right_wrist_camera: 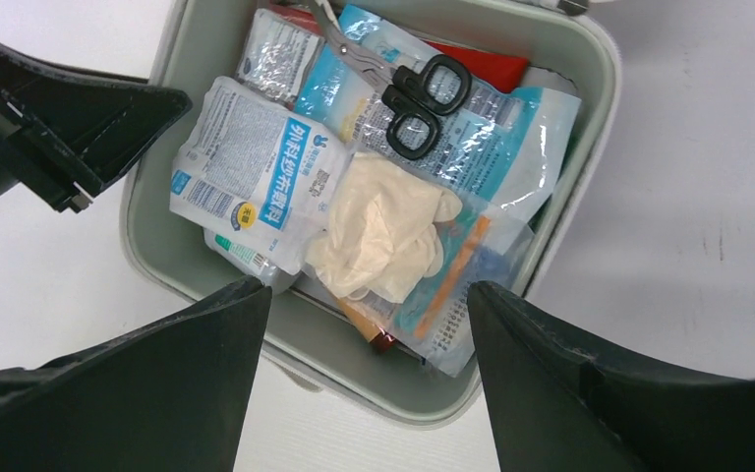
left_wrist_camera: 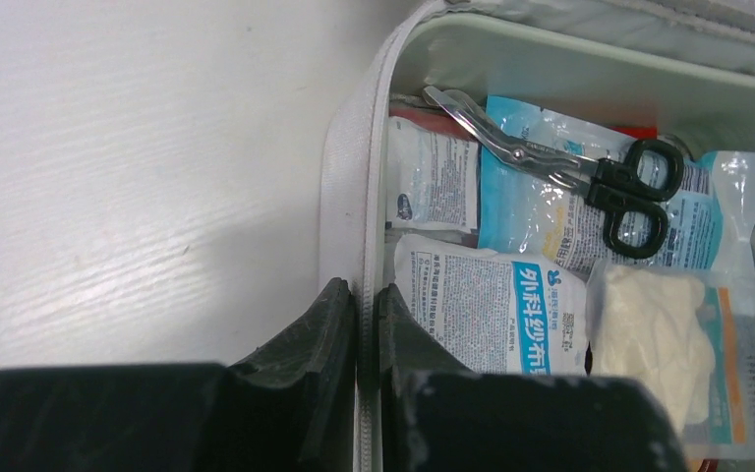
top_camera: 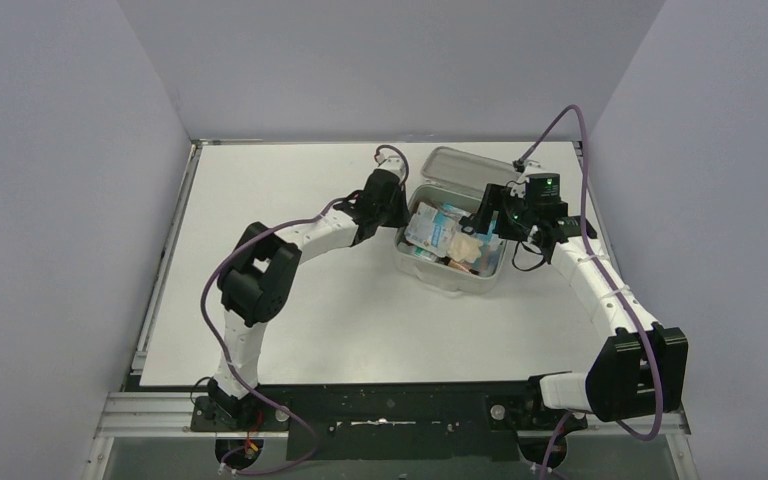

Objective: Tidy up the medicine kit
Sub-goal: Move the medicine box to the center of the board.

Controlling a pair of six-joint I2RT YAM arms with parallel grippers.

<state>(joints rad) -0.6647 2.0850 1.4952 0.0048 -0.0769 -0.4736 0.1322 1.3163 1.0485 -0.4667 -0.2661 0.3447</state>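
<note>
The medicine kit (top_camera: 447,279) is a pale grey-white box standing open right of centre, its lid (top_camera: 460,166) tilted back behind it. Inside lie black-handled scissors (right_wrist_camera: 423,103), a white and blue gauze packet (right_wrist_camera: 256,167), cream gloves (right_wrist_camera: 383,226) and other sealed packets. My left gripper (left_wrist_camera: 366,295) is shut on the kit's left wall (left_wrist_camera: 349,177), one finger outside and one inside; it also shows in the top view (top_camera: 397,225). My right gripper (right_wrist_camera: 366,290) is open and empty, hovering over the kit's right end, and shows in the top view (top_camera: 485,225).
A red item (right_wrist_camera: 496,67) lies partly under the packets at the kit's far side. The white table (top_camera: 290,300) extends left and in front of the kit. Grey walls enclose the table at back and sides.
</note>
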